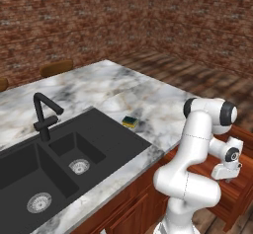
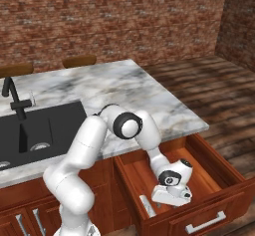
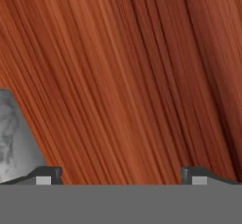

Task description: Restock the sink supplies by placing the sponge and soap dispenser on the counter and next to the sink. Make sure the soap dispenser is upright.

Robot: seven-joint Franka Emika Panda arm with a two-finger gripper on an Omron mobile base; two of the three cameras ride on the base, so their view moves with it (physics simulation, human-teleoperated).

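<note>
The open wooden drawer holds the pale soap dispenser, lying flat at the gripper's 9 o'clock. The gripper hangs inside the drawer, jaws spread wide, gripping nothing. The sponge rests on the counter at the sink's 2 o'clock.

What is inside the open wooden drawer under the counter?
Inside the drawer lies a pale soap dispenser on its side, with the open gripper low beside it. The arm covers part of the drawer floor.
</note>
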